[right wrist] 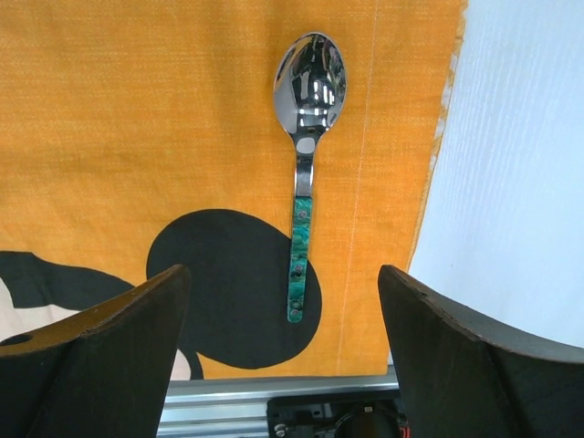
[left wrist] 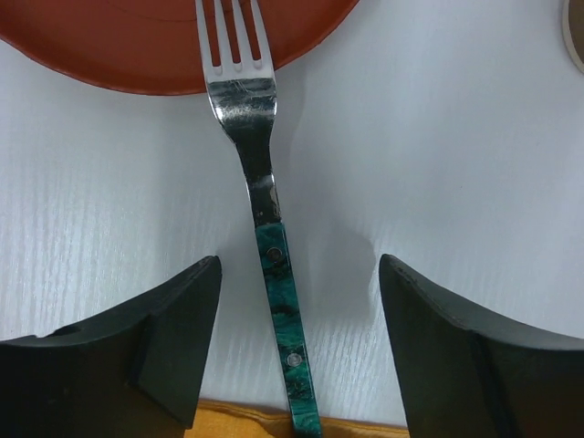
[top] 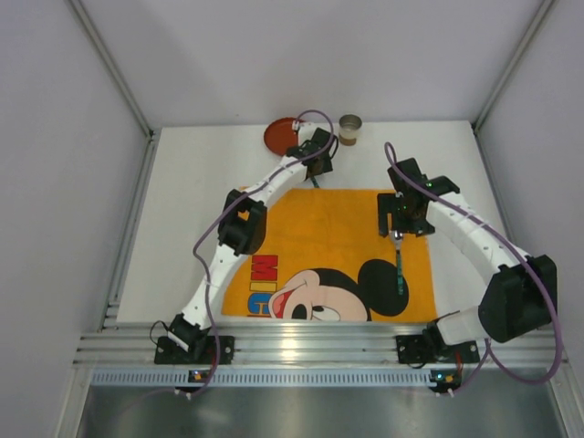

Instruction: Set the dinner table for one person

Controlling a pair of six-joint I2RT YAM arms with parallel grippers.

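Robotics lab cell, bare lilac walls (top: 55, 228), aluminium rail (top: 310, 351), white table (top: 192, 182), two arms (top: 214, 269) bolted on

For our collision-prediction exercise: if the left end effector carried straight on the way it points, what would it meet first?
Probably the fork: its green handle lies between the left end effector's open fingers, and its tines lie over the plate rim. Height above the fork is unclear.

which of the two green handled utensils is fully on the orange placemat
The spoon: it lies wholly on the placemat. The fork is mostly on the table, tines over the red plate, only its handle end reaching the mat.
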